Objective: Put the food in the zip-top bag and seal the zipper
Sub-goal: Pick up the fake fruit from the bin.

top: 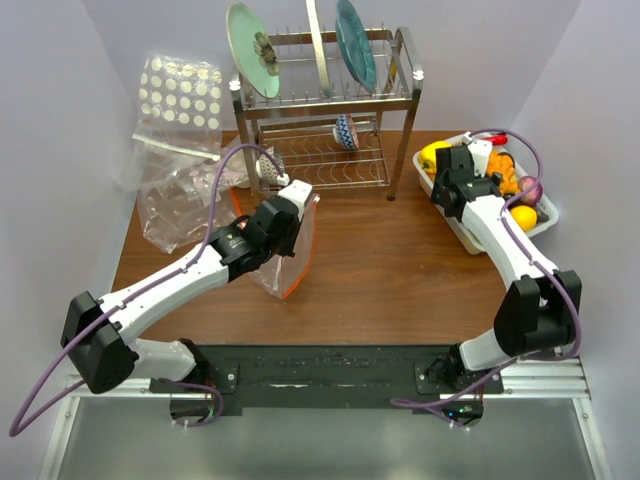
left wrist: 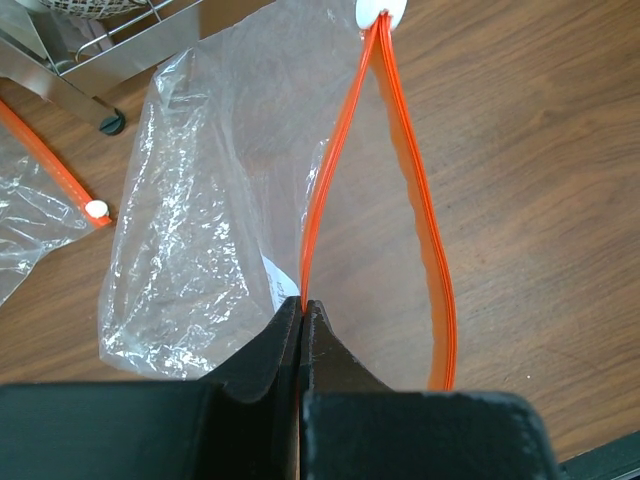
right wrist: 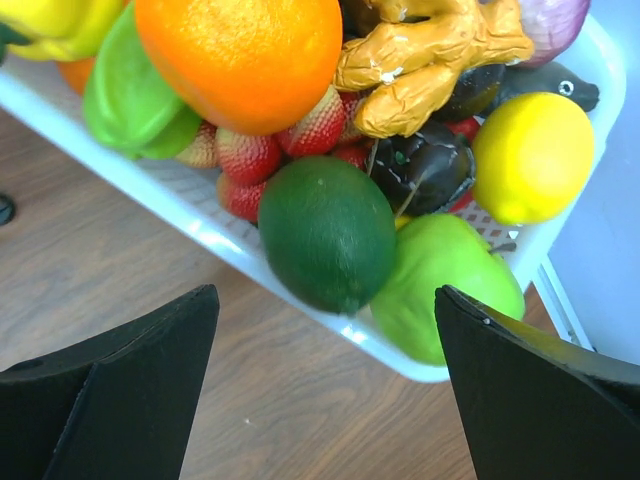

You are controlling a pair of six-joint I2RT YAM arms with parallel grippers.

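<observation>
The clear zip-top bag [top: 285,262] stands near the table's middle left with its mouth held open. My left gripper [top: 283,215] is shut on one side of the orange-red zipper [left wrist: 425,230], pinching it at the fingertips [left wrist: 303,308]. The white slider [left wrist: 383,10] sits at the far end, and a white label [left wrist: 268,285] shows inside the bag [left wrist: 200,230]. The food lies in a white tray [right wrist: 200,235]: a dark green fruit [right wrist: 325,230], an orange [right wrist: 240,55], a lemon [right wrist: 530,155], a bright green one [right wrist: 445,290]. My right gripper [right wrist: 325,292] is open and empty above the tray's near rim [top: 452,178].
A metal dish rack [top: 325,130] with plates stands at the back middle. A dotted clear bag [top: 180,90] and another crinkly bag [top: 175,205] with its own orange zipper [left wrist: 45,160] lie at the back left. The tray [top: 548,222] sits by the right wall.
</observation>
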